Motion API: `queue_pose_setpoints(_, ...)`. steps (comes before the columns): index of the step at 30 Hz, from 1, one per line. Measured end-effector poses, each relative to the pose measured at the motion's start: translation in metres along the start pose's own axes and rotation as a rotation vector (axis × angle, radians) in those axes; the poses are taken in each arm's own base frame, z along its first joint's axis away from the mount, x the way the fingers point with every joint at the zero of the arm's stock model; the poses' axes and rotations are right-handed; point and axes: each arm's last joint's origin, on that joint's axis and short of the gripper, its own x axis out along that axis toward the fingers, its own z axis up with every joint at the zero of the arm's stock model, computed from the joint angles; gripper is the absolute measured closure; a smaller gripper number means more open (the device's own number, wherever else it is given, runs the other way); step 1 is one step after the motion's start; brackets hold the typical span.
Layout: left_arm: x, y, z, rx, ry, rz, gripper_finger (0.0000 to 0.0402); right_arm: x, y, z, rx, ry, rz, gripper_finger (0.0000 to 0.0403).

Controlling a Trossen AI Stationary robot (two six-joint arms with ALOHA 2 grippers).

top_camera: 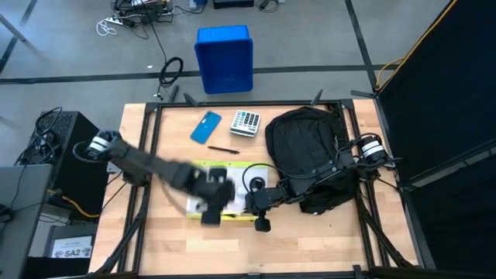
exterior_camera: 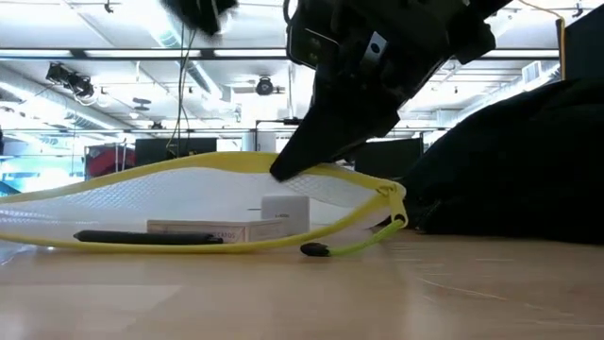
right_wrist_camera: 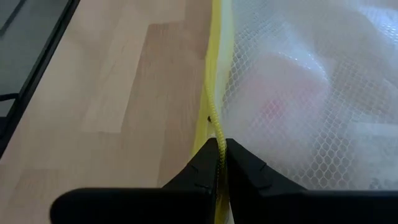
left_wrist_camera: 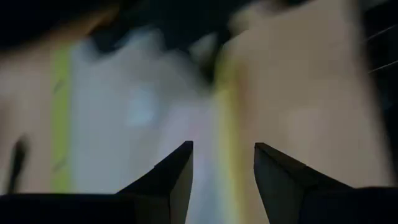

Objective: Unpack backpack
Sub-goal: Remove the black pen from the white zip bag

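While the backpack (top_camera: 306, 147) lay at the table's (top_camera: 310, 240) right side, the right tool (right_wrist_camera: 219, 149) pinched the mesh pouch's (top_camera: 232, 190) yellow edge nearest it; pouch ran left-right, left tool (left_wrist_camera: 222, 163) narrowly open above its left end, holding nothing.

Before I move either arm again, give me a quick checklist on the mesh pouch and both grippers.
1. Right gripper shut on the mesh pouch's yellow edge: ok.
2. Left gripper over the pouch, fingers apart, holding nothing: ok.
3. Pouch out of the backpack, lying on the table: ok.
4. Pouch zipper open or closed: cannot tell.
5. Phone, calculator and pen lie clear of both arms: ok.
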Motion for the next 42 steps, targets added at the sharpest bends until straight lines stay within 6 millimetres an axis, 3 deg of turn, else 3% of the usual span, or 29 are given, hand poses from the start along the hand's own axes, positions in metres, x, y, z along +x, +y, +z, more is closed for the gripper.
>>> queue_pose_setpoints(6,0.019,-0.077,-0.004,0.134,-0.165,-0.074,0.0265,0.0,0.001,0.003,0.004,-0.03,0.006,0.0402)
queue_pose_setpoints(11,0.053,-0.104,-0.023,0.165,-0.123,0.051,0.0264,0.0,0.002,0.003,0.022,-0.036,0.01,0.0402)
queue_pose_setpoints(19,0.096,-0.095,-0.058,0.072,0.175,0.243,0.0264,-0.001,0.015,0.0,0.006,-0.029,0.05,0.0401)
queue_pose_setpoints(32,0.112,-0.084,-0.073,0.025,0.197,0.273,0.0264,-0.002,0.028,0.0,-0.01,-0.068,0.088,0.0402)
queue_pose_setpoints(42,0.125,-0.061,-0.09,0.023,0.273,0.331,0.0264,-0.002,0.028,0.0,-0.009,-0.067,0.088,0.0402)
